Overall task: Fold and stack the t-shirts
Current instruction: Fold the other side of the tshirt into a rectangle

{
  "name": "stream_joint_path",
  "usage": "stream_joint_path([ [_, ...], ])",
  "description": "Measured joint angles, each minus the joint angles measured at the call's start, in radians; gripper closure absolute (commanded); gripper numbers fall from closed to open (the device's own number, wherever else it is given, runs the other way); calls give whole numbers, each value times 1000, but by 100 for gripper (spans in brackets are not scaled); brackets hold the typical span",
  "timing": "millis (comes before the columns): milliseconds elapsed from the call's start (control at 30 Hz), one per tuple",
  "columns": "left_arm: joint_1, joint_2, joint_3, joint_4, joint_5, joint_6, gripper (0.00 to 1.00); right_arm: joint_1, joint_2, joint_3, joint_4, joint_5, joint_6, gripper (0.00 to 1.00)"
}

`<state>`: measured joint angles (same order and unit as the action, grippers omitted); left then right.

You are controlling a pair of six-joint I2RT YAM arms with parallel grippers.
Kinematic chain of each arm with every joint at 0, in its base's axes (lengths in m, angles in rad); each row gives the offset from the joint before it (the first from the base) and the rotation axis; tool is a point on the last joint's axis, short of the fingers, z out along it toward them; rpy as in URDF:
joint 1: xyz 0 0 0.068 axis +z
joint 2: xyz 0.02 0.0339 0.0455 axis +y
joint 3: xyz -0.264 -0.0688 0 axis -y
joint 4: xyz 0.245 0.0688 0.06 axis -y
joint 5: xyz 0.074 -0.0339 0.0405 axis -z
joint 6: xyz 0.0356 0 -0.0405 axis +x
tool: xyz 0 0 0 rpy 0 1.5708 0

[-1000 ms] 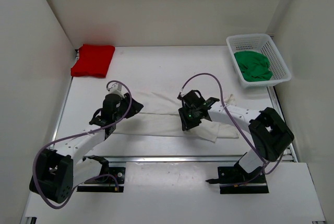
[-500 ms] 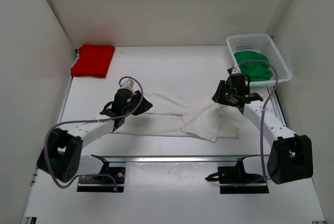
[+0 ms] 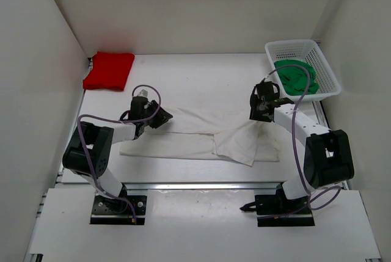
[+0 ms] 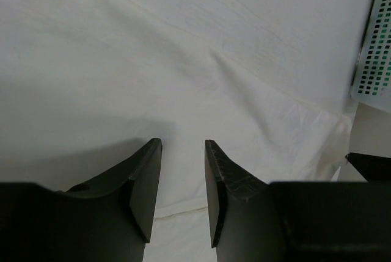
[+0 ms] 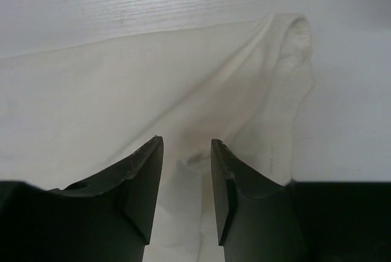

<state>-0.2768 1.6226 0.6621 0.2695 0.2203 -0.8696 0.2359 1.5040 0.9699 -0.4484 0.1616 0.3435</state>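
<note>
**One shirt folded, one half done, one not begun**

Over the last second the right gripper (image 5: 187,140) has been drawn away from the middle of the white t-shirt (image 3: 183,143) to its far right end. The left gripper (image 4: 183,141) has been shifted slightly toward the shirt's far edge. A flap of cloth (image 3: 235,146) has been left turned over near the middle of the shirt.

Both pairs of jaws are seen spread apart with nothing between them. Each is held over the white cloth, and no grip is taken.

The white t-shirt is laid as a long band across the middle of the tabletop (image 3: 201,79), with a bunched corner at its right end. The red t-shirt (image 3: 110,70) is set as a neat folded rectangle at the far left corner. The green t-shirt (image 3: 296,77) is left crumpled in the white basket (image 3: 293,44) at the far right corner.

The task is judged to be under half done. One shirt is finished. The white one is only narrowed and must still be folded shorter and stacked. The green one has yet to be taken out, folded and stacked.
</note>
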Motion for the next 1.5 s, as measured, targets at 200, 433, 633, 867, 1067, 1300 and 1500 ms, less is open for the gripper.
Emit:
stream_joint_path([
  [200,30,6,-20,46,23,-30,55,26,-19,-4,-26,117,-1,62],
  [433,51,6,-44,68,33,-48,56,-35,-26,-14,-14,67,-7,62],
  [633,52,6,-45,76,34,-49,55,-49,19,-24,9,-20,-8,89],
  [867,101,10,-94,122,58,-76,56,-140,0,-89,76,-68,24,100],
  [1067,165,4,-160,170,72,-123,57,-276,-63,-211,195,-145,85,100],
  [1300,206,-1,-193,211,85,-158,57,-330,-16,-264,294,-222,138,89],
  [1500,200,-76,-219,177,75,-159,55,-312,-64,-264,290,-191,142,74],
])
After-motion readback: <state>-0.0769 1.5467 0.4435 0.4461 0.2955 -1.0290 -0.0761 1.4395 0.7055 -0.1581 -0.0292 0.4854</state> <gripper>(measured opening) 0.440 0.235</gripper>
